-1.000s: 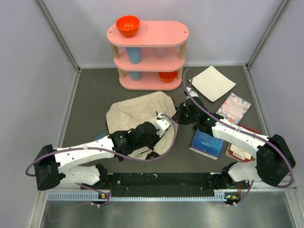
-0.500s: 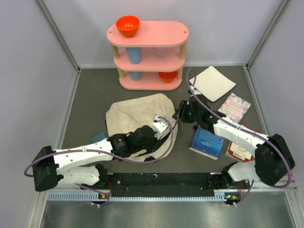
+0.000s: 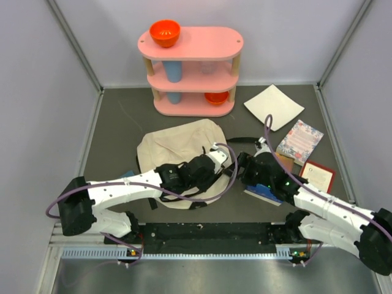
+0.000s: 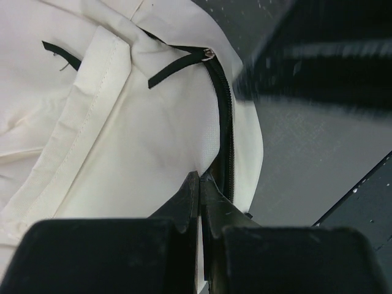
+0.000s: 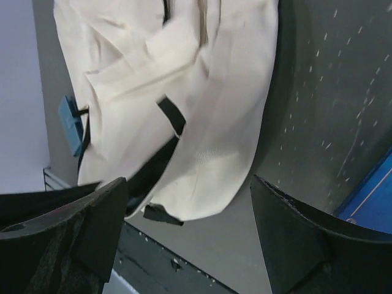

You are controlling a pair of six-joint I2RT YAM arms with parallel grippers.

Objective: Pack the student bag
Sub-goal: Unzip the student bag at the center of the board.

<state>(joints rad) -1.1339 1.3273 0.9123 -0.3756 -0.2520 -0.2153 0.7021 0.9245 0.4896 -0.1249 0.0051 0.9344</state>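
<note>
The left pincer [image 4: 199, 184] is clenching the student bag [image 4: 122, 135] by its zipper edge. The right pincer [image 5: 188, 184] is hovering alongside — released, jaws wide.

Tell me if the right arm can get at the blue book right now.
Probably yes: the right hand is open right beside the blue book, with nothing between them; the student bag lies off to the other side.

There's the student bag [image 3: 171, 144], big and cream, soft fabric, lying flat and rumpled just 9 o'clock of centre on the table [image 3: 113, 122]. Dark zipper curving along its 3 o'clock edge, black straps poking out at 6 o'clock.
</note>
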